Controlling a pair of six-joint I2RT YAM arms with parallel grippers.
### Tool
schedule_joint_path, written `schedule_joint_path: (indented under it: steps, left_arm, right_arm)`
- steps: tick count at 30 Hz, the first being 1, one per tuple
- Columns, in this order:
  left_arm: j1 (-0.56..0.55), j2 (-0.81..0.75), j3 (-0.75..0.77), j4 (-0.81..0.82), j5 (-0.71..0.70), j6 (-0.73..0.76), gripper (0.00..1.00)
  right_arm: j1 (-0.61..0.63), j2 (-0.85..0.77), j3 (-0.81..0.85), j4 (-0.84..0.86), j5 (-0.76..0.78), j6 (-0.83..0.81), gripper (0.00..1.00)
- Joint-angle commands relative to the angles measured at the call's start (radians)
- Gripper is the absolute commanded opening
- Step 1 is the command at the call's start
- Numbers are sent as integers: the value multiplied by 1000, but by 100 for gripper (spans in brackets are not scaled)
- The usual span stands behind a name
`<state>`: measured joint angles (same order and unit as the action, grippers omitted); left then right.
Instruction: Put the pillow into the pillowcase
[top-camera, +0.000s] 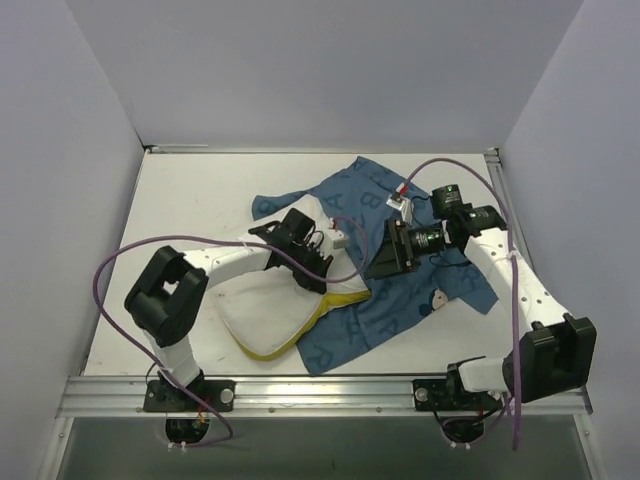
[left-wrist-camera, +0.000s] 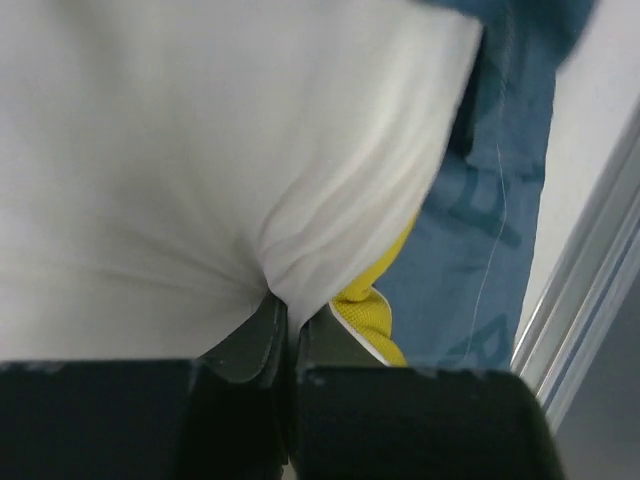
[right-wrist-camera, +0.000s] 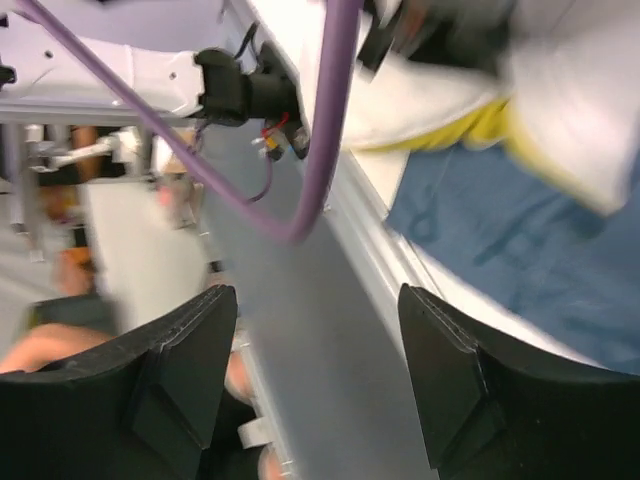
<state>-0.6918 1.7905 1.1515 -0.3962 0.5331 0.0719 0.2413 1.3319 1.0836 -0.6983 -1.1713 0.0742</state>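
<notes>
Left gripper (left-wrist-camera: 287, 318) is pinched tight on a fold of the pillow (left-wrist-camera: 180, 180) near its yellow band (left-wrist-camera: 370, 310), while the right gripper (right-wrist-camera: 318, 310) stands wide apart, holding nothing. On the bench (top-camera: 190, 200), the pillow lies against the spread blue pillowcase (top-camera: 400, 300).

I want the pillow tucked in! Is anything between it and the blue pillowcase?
No, nothing I can see. The pillow lies with its yellow edge right against the pillowcase, and the left gripper pinches its white cloth.
</notes>
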Motion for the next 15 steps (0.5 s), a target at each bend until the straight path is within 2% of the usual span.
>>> schedule_joint_path:
  steps: [1, 2, 3, 4, 8, 9, 11, 12, 15]
  left_arm:
    - [-101, -167, -81, -218, 123, 262, 4]
    - [-136, -204, -96, -245, 145, 297, 9]
    - [-153, -268, -119, -269, 152, 359, 14]
    - [-163, -298, -124, -306, 150, 379, 31]
    - [-144, -408, -73, -365, 75, 391, 69]
    - [-109, -430, -49, -377, 32, 367, 74]
    - [-27, -439, 28, -401, 48, 338, 78]
    - [77, -439, 52, -406, 60, 304, 78]
    - [228, -425, 91, -432, 105, 330, 83]
  right_arm:
    - [-28, 13, 200, -274, 141, -217, 65]
    - [-25, 16, 214, -239, 301, -199, 64]
    - [-25, 26, 219, -199, 365, -180, 64]
    - [-28, 35, 237, -143, 399, -169, 63]
    - [-11, 127, 306, -44, 485, -188, 64]
    - [2, 179, 331, -27, 522, -195, 64]
    - [42, 239, 419, -26, 553, -226, 64]
    - [55, 295, 452, -24, 587, -235, 64]
    - [96, 407, 599, -12, 625, -244, 67]
